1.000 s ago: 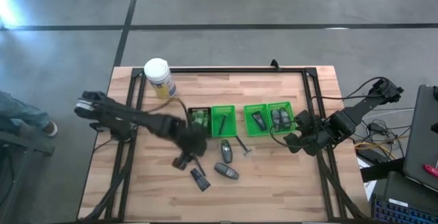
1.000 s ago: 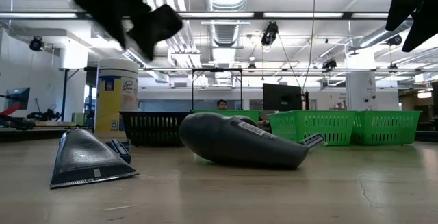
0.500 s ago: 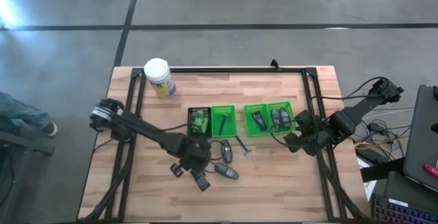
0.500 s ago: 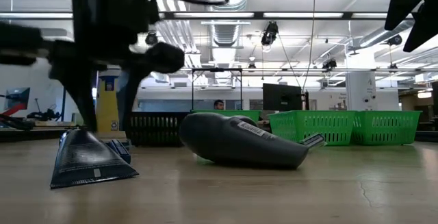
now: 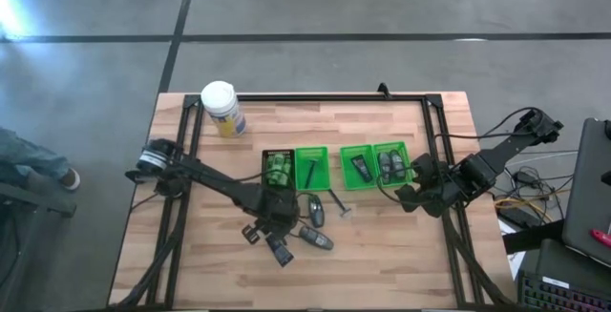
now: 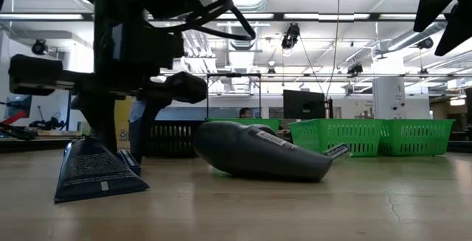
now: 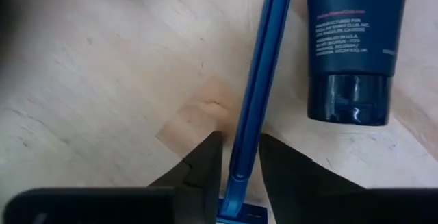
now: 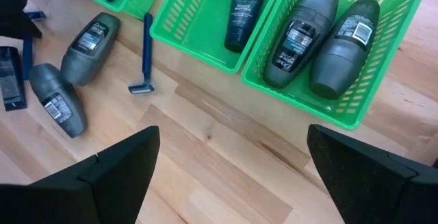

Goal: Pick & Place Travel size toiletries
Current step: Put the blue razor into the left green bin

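Observation:
My left gripper (image 5: 268,228) is down at the table, closing on a thin blue razor (image 7: 254,101) that lies beside a dark blue tube (image 7: 356,46). The tube also shows in the low view (image 6: 96,171). Two dark grey oval deodorants (image 5: 315,239) (image 5: 315,210) and another razor (image 5: 341,202) lie loose on the wood. A black tray (image 5: 278,169) holds green bottles. Three green trays (image 5: 311,169) (image 5: 358,167) (image 5: 391,162) hold a razor, a tube and deodorants. My right gripper (image 8: 233,183) is open and empty, above the table by the right-hand green tray. My left gripper is about to pinch the razor's handle (image 7: 241,157) between its two fingers (image 7: 205,162), close to the razor's head end. The fingers come from above, pointing down, and lie across the handle. The razor lies flat on the table.
A white-lidded, yellow-labelled jar (image 5: 220,107) stands at the table's far left corner. A black frame runs round the table edge (image 5: 315,97). Bare wood lies along the near edge (image 5: 382,274). Cables hang off the right side (image 5: 520,174).
My left gripper has come almost straight down to the table next to the dark tube. The tube, deodorants and trays have stayed where they were.

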